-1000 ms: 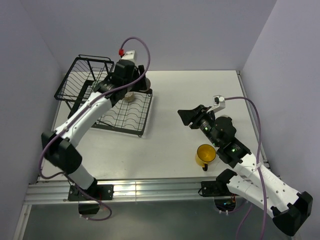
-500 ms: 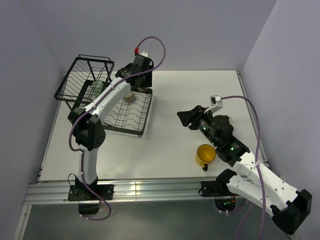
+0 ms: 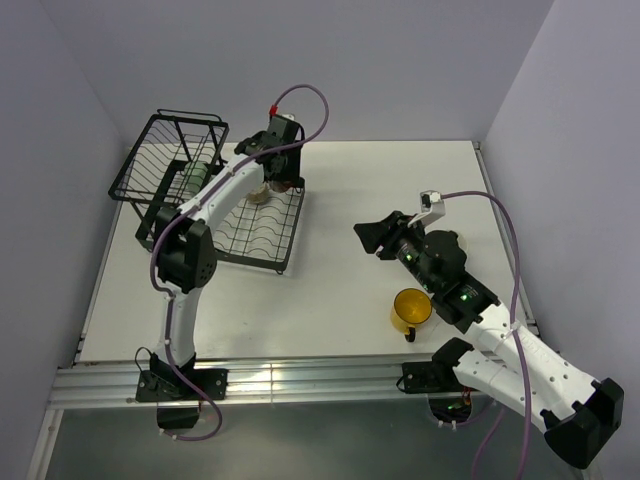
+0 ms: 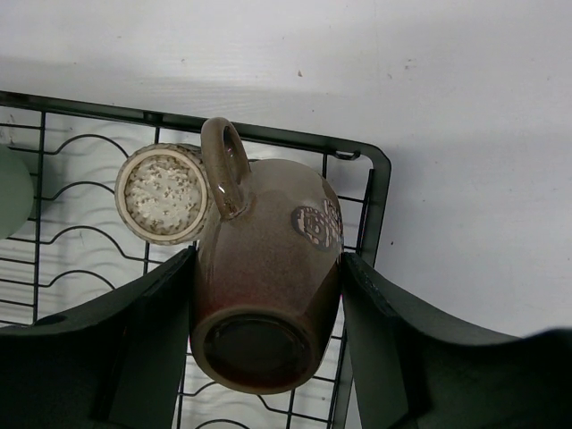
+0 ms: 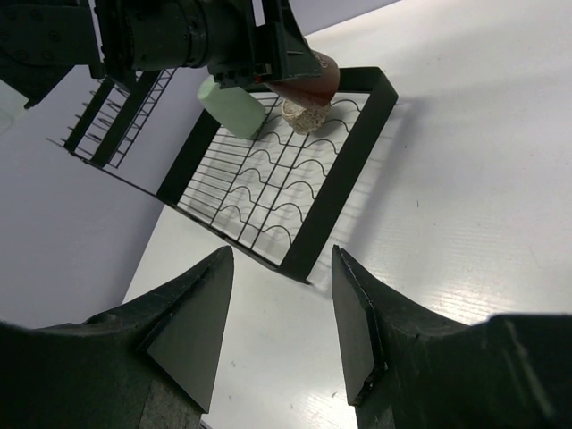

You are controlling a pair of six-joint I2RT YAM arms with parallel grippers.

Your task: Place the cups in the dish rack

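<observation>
Left gripper (image 4: 265, 268): clamped on small dark brown mug (image 4: 273, 237); base toward wrist, rim down
Mug place: over dish rack (image 4: 374, 206), far right tray corner; beige speckled cup (image 4: 164, 193) just left
Right gripper (image 5: 281, 259): spread, empty

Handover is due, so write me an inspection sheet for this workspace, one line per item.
Surface: white table, no spills seen.
Job's things: dish rack at far left; pale green tumbler and beige speckled cup on it; brown mug gripped over its corner, beside the beige cup; yellow mug on the table, not loaded.
Clutter: nothing seen.
End effectors: left end effector shut on the brown mug; right end effector open, empty, above the table.
Cables: purple cables loop off both arms.
Surroundings: plain walls on three sides; metal rail along the near edge.
</observation>
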